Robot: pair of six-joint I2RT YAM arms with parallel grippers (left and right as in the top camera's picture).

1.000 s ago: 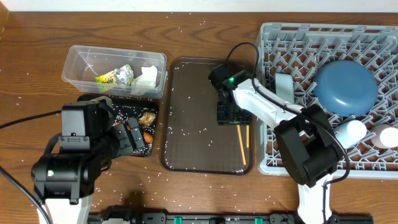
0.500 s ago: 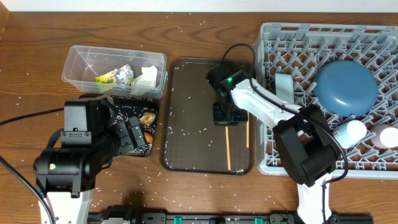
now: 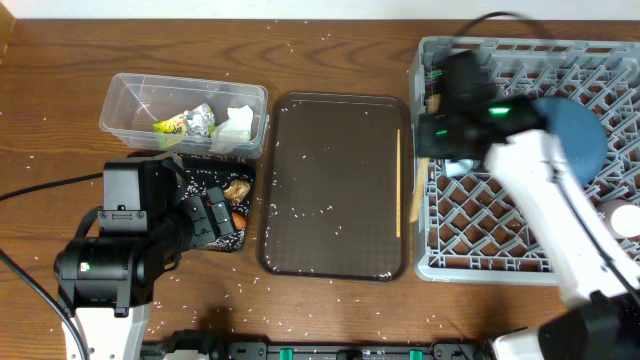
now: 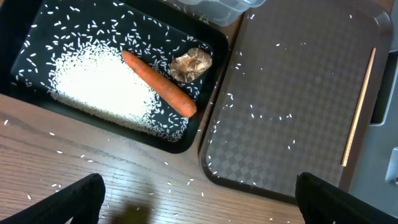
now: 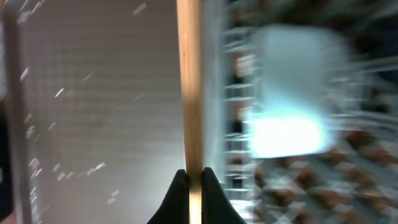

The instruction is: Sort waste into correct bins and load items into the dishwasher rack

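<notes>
Clear tub (image 3: 130, 92): yellow-green wrapper (image 3: 185, 122) and white paper (image 3: 238, 124) inside.
Black tray (image 4: 68, 34): white rice (image 4: 99, 84), carrot (image 4: 158, 84), brown lump (image 4: 191, 64) inside.
Grey rack (image 3: 472, 220): blue plate (image 3: 590, 140), pink cup (image 3: 628, 218) cut off at edge.
Brown serving tray (image 3: 330, 150): one chopstick (image 3: 399, 185) by right rim.
Right gripper (image 5: 189, 178): jaws pinch other chopstick (image 5: 189, 81) near rack's left side.
Left gripper (image 4: 199, 205): jaws wide, nothing in them.
Right wrist view blurry.
Left arm hides part of black tray from above.
Wooden surface (image 3: 60, 60): rice bits all over.

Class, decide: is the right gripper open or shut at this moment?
Shut. The right gripper has its fingers clamped on a wooden chopstick.
</notes>
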